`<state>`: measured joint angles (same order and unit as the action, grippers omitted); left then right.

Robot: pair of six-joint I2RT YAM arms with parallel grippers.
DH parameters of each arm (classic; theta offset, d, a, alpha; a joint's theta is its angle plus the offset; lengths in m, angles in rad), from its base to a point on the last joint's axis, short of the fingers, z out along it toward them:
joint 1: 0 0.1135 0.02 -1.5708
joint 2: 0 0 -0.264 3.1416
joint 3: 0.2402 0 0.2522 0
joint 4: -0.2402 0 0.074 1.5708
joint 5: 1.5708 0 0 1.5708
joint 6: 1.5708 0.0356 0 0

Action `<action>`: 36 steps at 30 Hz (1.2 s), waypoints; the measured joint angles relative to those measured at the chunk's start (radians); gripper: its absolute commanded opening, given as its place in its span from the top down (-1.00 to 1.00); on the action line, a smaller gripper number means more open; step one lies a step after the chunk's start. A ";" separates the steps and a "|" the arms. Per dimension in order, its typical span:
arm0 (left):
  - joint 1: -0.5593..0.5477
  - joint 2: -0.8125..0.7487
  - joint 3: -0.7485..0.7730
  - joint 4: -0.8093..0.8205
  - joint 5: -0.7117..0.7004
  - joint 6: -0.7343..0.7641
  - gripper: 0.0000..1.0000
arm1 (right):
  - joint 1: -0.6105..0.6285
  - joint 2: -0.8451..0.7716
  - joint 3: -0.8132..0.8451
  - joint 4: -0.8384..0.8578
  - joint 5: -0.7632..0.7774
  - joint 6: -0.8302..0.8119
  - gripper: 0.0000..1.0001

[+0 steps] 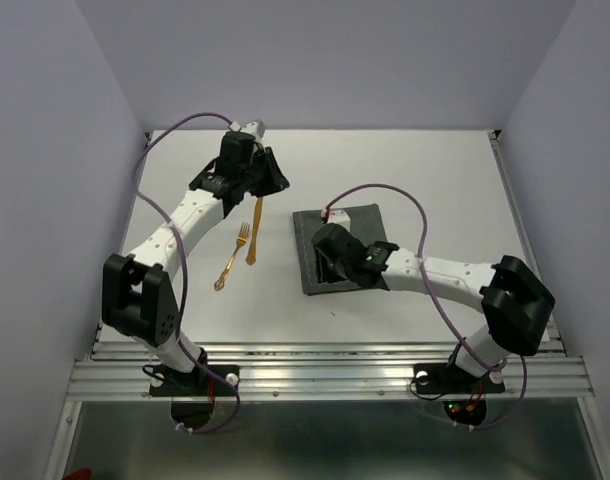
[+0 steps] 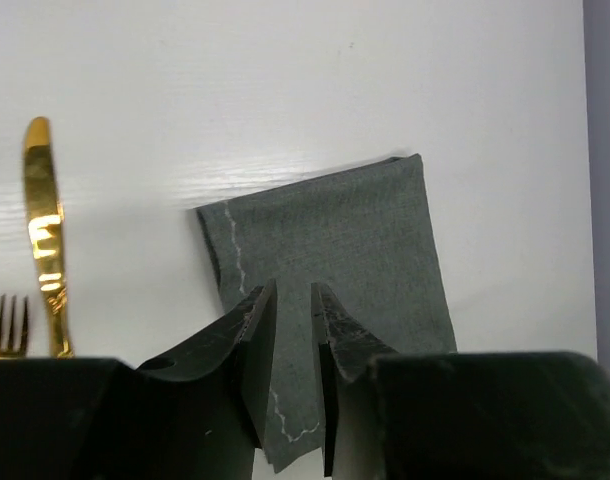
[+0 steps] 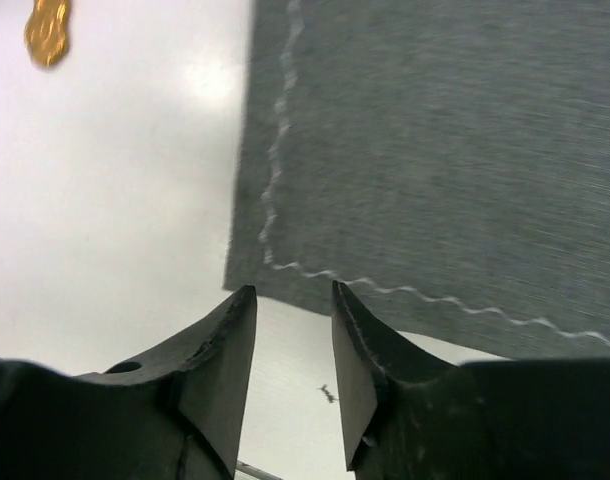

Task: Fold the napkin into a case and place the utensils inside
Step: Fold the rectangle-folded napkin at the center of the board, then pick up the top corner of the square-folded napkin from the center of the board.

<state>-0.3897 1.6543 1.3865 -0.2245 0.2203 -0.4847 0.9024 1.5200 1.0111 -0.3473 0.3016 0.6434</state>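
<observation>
1. We judge the folding step to be in hand: the napkin (image 1: 353, 222) lies flat on the desk (image 1: 435, 180) as a squat rectangle, not yet a narrow case.
2. The left claw (image 2: 293, 290) is released, its jaws apart with nothing between them, and it sits far-left of the cloth.
3. The right claw (image 3: 292, 290) is also released and empty, poised just off a hemmed corner of the napkin.
4. The next move, we think, calls for pinching one edge and folding it across to narrow the cloth.
5. The napkin's long axis seems to run near-to-far with a slight tilt, though the right arm hides part of it.
6. The utensils (image 1: 252, 240) lie just left of the cloth. The knife (image 1: 253, 225) points near-to-far, and the fork (image 1: 231, 258) slants with its tines toward the far side.
</observation>
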 measured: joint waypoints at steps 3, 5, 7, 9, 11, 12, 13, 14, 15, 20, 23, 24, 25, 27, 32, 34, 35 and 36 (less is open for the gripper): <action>0.036 -0.120 -0.088 -0.008 -0.022 0.005 0.35 | 0.085 0.091 0.064 -0.005 0.021 -0.038 0.10; 0.073 -0.193 -0.176 -0.009 -0.029 0.003 0.35 | 0.114 0.158 0.114 -0.011 0.021 -0.069 0.06; 0.106 -0.254 -0.257 -0.032 -0.041 -0.004 0.35 | 0.119 0.201 0.141 -0.011 0.021 -0.091 0.05; 0.122 -0.296 -0.318 -0.043 -0.051 -0.010 0.35 | 0.120 0.238 0.159 -0.012 0.020 -0.113 0.05; 0.125 -0.333 -0.364 -0.064 -0.056 -0.014 0.35 | 0.123 0.263 0.171 -0.012 0.020 -0.130 0.05; 0.125 -0.351 -0.380 -0.074 -0.058 -0.016 0.35 | 0.126 0.270 0.174 -0.012 0.019 -0.136 0.05; 0.125 -0.365 -0.391 -0.079 -0.060 -0.018 0.35 | 0.127 0.275 0.174 -0.012 0.017 -0.143 0.05; 0.125 -0.381 -0.402 -0.085 -0.063 -0.019 0.35 | 0.129 0.278 0.174 -0.013 0.016 -0.146 0.05; 0.125 -0.396 -0.410 -0.087 -0.064 -0.021 0.35 | 0.131 0.280 0.175 -0.013 0.016 -0.150 0.05; 0.126 -0.422 -0.428 -0.076 -0.067 -0.027 0.35 | 0.145 0.299 0.178 -0.013 0.013 -0.165 0.06; 0.129 -0.422 -0.454 -0.069 -0.066 -0.031 0.35 | 0.155 0.313 0.182 -0.014 0.013 -0.169 0.10; 0.129 -0.422 -0.460 -0.068 -0.066 -0.032 0.35 | 0.158 0.318 0.185 -0.016 0.013 -0.170 0.12; 0.129 -0.421 -0.466 -0.069 -0.066 -0.033 0.35 | 0.162 0.327 0.188 -0.016 0.013 -0.172 0.19; 0.129 -0.421 -0.475 -0.068 -0.065 -0.036 0.35 | 0.166 0.337 0.191 -0.019 0.017 -0.173 0.33; 0.129 -0.421 -0.475 -0.061 -0.063 -0.036 0.35 | 0.168 0.347 0.193 -0.026 0.035 -0.172 0.66; 0.129 -0.421 -0.475 -0.060 -0.060 -0.036 0.35 | 0.168 0.347 0.195 -0.033 0.045 -0.170 0.82; 0.129 -0.421 -0.475 -0.058 -0.058 -0.036 0.35 | 0.168 0.347 0.198 -0.039 0.051 -0.166 0.83; 0.129 -0.421 -0.475 -0.057 -0.056 -0.036 0.35 | 0.168 0.347 0.200 -0.042 0.056 -0.164 0.84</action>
<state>-0.2604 1.2331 0.9112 -0.2817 0.1642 -0.5209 1.0702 1.8671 1.2114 -0.3897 0.3573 0.4793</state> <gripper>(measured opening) 0.321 0.112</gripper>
